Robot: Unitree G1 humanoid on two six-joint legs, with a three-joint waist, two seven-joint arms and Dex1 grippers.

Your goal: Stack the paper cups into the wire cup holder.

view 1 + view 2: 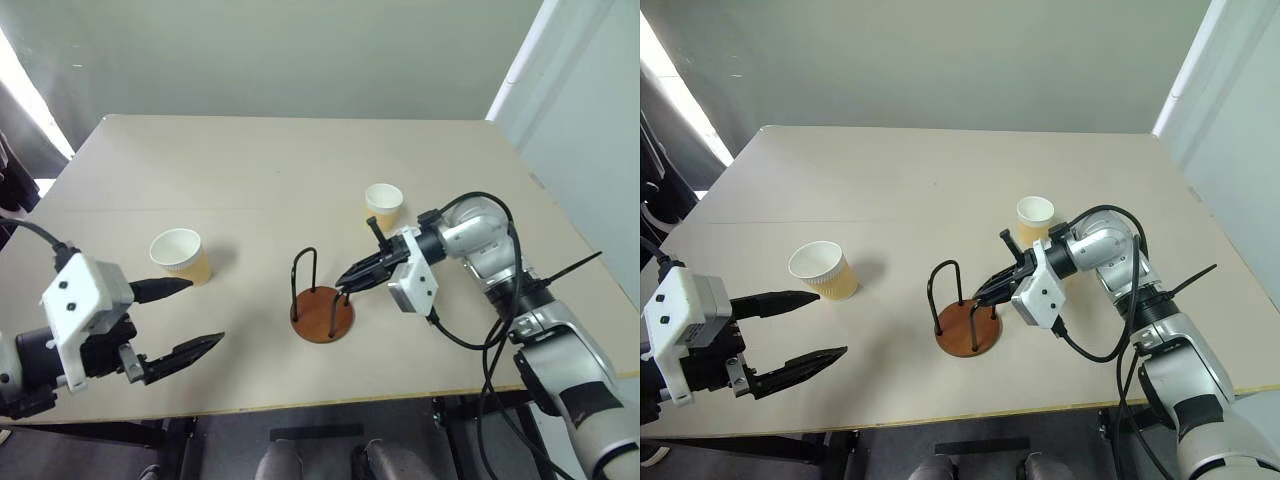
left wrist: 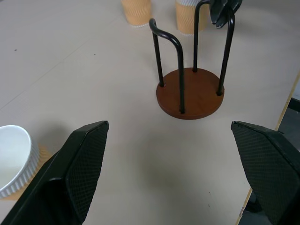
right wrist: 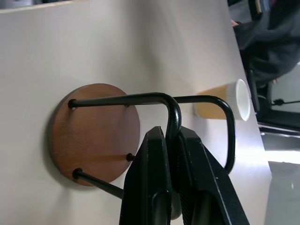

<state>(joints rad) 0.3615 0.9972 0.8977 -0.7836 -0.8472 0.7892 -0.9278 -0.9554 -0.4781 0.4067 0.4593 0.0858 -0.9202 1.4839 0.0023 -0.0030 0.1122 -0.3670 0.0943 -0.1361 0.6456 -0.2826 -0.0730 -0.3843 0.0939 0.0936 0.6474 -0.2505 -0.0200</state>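
Nearest, left gripper (image 1: 178, 322) hangs wide open and empty, well left of the holder (image 1: 321, 313). Right gripper (image 1: 349, 283) pinches one of the holder's wire loops, probably steadying it. One cup (image 1: 181, 256) stands left of the holder, another (image 1: 384, 207) behind it to the right.

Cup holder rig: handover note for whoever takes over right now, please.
Right gripper: shut on a wire loop of the wire cup holder, which stands upright near the table's front edge, no cups in it.
Left gripper: open, nothing held, hovering by the near-left cup.
Second cup stands behind the right gripper; the left wrist view shows two cups beyond the holder.
Done: nothing stacked.
Left: all three cups into the holder.
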